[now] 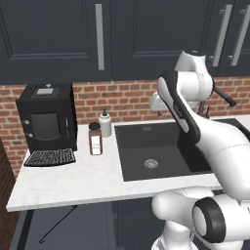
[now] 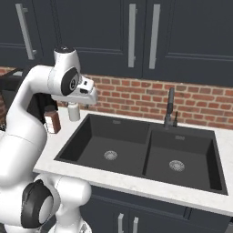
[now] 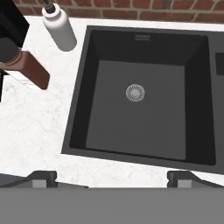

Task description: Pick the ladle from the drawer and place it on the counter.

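A kitchen wall of red brick runs behind a white speckled counter (image 1: 68, 180), with dark navy upper cabinets (image 1: 53, 39) and their long silver handles above. A black double sink (image 2: 136, 150) is set into the slab, and a dark faucet (image 2: 169, 109) stands behind its divider.

The claw (image 3: 111, 177) hangs above the near rim of the left basin, pointing down, its two dark fingertips (image 3: 41, 177) spread wide apart with nothing between them. Directly below and ahead of it lies the basin floor with its round drain (image 3: 135, 92). Off to its left on the counter stand a brown bottle with a dark cap (image 1: 95, 139) and, just behind it, a white soap dispenser (image 1: 105, 123); both are well apart from the fingertips. Farther left sits a black coffee machine (image 1: 46, 117) with a grated drip tray in front.

Below the counter edge, down and left of the claw, the ladle (image 1: 58, 222) shows as a thin black rod slanting across the dark space of the drawer (image 1: 29, 227).
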Robot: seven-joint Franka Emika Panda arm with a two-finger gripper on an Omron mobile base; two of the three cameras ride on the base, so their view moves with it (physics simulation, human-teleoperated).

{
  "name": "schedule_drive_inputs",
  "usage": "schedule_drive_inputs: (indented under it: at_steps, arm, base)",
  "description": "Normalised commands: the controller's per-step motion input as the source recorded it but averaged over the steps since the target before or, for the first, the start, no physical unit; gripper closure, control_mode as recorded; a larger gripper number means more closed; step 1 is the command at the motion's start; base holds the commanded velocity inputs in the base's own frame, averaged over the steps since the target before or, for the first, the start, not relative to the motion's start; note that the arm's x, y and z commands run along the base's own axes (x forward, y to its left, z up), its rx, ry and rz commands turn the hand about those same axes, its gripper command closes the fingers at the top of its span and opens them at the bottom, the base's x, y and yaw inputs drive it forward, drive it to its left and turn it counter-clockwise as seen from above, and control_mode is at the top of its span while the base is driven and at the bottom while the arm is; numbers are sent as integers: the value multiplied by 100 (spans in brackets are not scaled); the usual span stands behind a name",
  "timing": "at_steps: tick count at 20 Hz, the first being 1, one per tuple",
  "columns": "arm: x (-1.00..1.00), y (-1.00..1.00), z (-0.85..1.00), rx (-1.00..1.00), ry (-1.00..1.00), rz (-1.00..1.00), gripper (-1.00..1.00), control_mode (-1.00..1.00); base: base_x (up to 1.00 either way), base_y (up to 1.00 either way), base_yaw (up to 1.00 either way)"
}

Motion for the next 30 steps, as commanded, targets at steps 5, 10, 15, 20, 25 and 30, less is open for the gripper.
schedule_drive_inputs:
  at_steps: [5,10,15,20,25,30]
  arm:
    - [-11,90,-17,-1,0,0,-100,-100]
    - [-13,90,-21,0,0,0,-100,-100]
    - [-6,90,-23,0,4,0,-100,-100]
    - [-9,92,-26,0,10,0,-100,-100]
    - [-9,88,-27,0,12,0,-100,-100]
    - [-10,83,-25,0,11,0,-100,-100]
  base:
    - [0,0,0]
    - [0,0,0]
    - [0,0,0]
    - [0,0,0]
    - [0,0,0]
    - [0,0,0]
